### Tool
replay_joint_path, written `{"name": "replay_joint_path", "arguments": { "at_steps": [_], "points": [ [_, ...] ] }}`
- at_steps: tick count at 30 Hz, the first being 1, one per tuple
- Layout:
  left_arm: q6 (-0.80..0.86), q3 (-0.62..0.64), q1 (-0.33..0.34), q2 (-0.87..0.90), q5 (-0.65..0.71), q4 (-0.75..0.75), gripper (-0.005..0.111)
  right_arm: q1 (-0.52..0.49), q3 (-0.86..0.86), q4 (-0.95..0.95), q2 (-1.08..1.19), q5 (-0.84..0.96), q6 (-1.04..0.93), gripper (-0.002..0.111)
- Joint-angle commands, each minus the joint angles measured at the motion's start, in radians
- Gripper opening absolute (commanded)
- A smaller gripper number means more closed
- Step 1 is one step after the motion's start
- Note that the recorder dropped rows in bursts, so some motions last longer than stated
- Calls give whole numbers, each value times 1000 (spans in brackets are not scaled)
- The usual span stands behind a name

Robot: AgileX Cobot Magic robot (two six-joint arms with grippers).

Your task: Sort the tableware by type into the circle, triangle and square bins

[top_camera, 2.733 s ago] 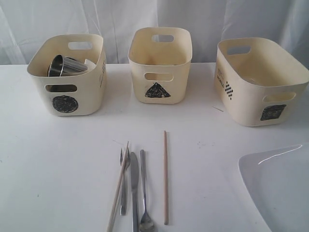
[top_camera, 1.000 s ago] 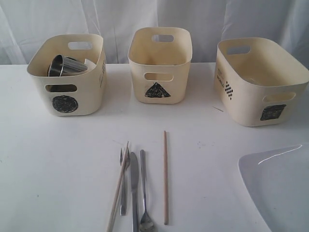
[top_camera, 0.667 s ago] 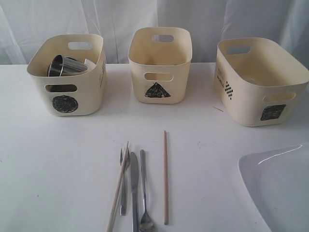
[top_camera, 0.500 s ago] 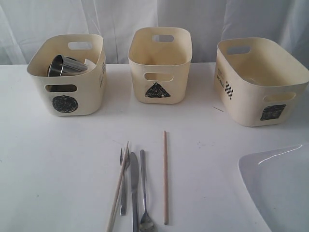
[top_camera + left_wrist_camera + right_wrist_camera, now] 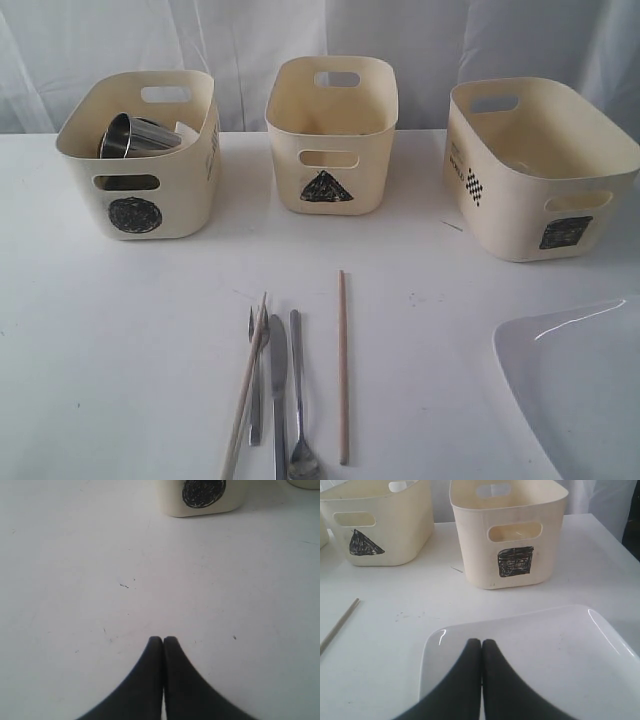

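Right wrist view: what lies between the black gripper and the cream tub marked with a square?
A white plastic plate, then bare white table; the right wrist view shows it.

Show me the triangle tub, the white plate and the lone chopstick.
Cream plastic triangle-marked tub (image 5: 370, 185): exterior view, front wall.
White plastic plate (image 5: 545, 650): right wrist view, bare middle.
Thin lone wooden chopstick (image 5: 343, 370): exterior view, mid-shaft.

The tabletop (image 5: 120, 330) is a flat, matte white surface that spans the full width of the exterior view. It carries a few small dark specks (image 5: 125, 585) and faint scuff marks, seen most clearly in the left wrist view. A white fabric backdrop (image 5: 240, 40) with vertical folds hangs behind the tabletop's far edge.
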Motion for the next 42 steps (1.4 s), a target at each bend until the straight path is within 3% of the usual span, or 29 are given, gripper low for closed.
{"name": "replay_joint_path", "arguments": {
  "at_steps": [1, 23, 29, 34, 35, 36, 38, 40, 41, 42],
  "points": [
    [-9, 3, -5, -4, -1, 2, 0, -5, 0, 0, -5, -2, 0, 0],
    [-9, 3, -5, -4, -1, 2, 0, -5, 0, -44, -5, -63, -45, 0],
    [-9, 3, -5, -4, -1, 2, 0, -5, 0, 286, -5, -495, 339, 0],
    [-9, 3, -5, -4, -1, 2, 0, -5, 0, 329, -5, -689, 677, 0],
    [-9, 3, -5, -4, -1, 2, 0, -5, -11, 299, -5, -848, 814, 0],
    [-9, 3, -5, -4, -1, 2, 0, -5, -36, 272, -5, -937, 823, 0],
    [-9, 3, -5, -4, -1, 2, 0, -5, -213, 168, 123, -949, 791, 0],
    [-9, 3, -5, -4, -1, 2, 0, -5, -432, -339, 360, -874, 849, 0],
    [-9, 3, -5, -4, -1, 2, 0, -5, -574, -810, 562, -865, 1071, 0],
    [-9, 3, -5, -4, -1, 2, 0, -5, -670, -1100, 718, -867, 1341, 0]
  ]
}}
